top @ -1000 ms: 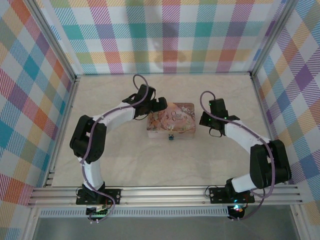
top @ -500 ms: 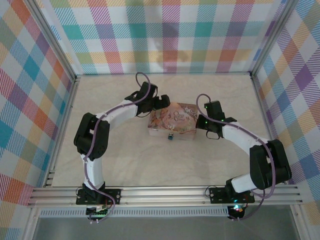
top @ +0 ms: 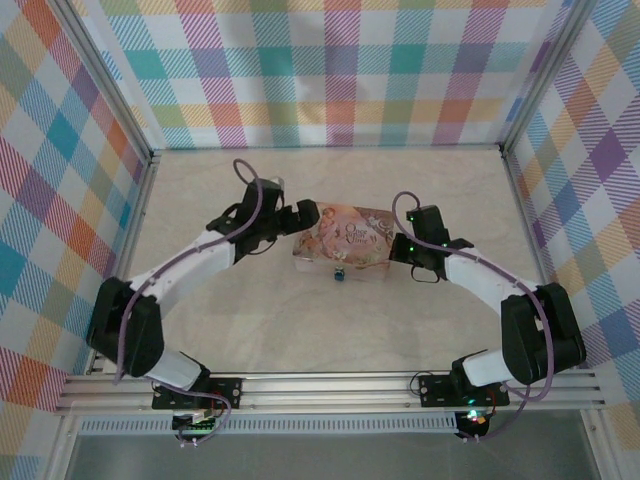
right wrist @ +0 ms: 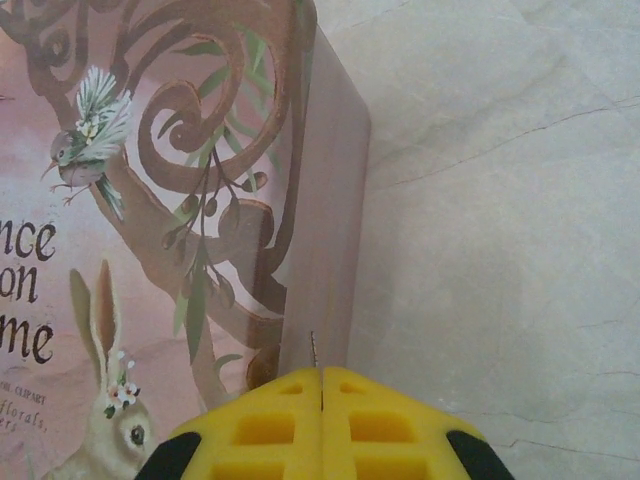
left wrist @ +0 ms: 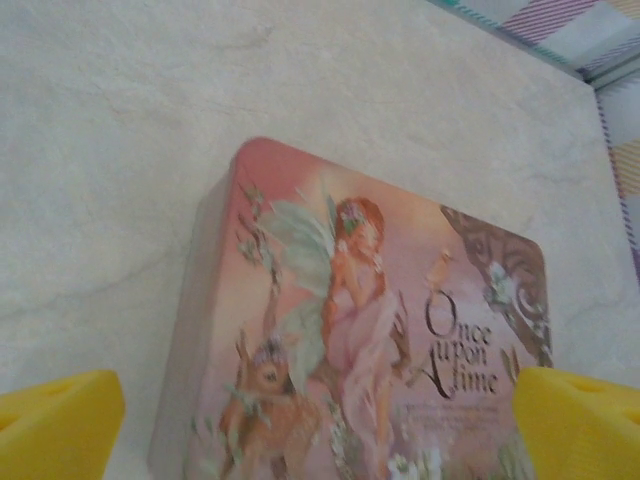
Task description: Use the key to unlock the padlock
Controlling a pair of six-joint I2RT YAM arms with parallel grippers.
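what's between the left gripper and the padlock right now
The pink tin: the open left gripper is at its far-left corner and the padlock sits at its near side, so the tin's body lies between them.

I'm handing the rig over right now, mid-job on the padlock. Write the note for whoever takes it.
Left claw: open, holding nothing, over the pink tin at its left end.
Right claw: shut, at the tin's right end. A thin sliver pokes out between its tips, too small to call the key.
Padlock: at the tin's near side, neither claw on it.
Done: nothing at the lock yet.
Left: reach the padlock and unlock it.
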